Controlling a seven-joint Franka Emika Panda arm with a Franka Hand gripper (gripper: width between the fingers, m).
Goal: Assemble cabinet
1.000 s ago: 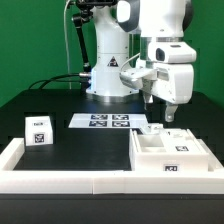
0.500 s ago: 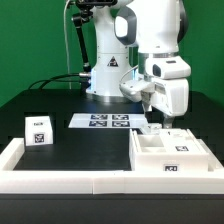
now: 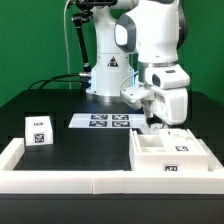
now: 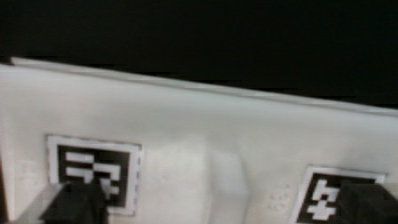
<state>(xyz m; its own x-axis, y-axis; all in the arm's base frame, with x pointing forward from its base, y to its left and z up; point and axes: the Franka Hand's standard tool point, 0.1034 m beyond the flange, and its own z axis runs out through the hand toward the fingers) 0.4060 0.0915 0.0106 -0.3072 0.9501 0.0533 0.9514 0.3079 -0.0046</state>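
Observation:
The cabinet is a large white open box with small tags, standing at the exterior view's right on the black table. My gripper is down just behind the cabinet's far edge, open and holding nothing. In the wrist view a white panel of the cabinet fills the lower part of the picture, blurred, with two black-and-white tags on it. One dark fingertip shows over the nearer tag. The other finger is over the second tag.
A small white cube with one tag stands at the exterior view's left. The marker board lies flat before the robot base. A low white wall runs along the table's front and left.
My gripper has come down, closer to the cabinet's far edge. The cabinet and cube have not moved.

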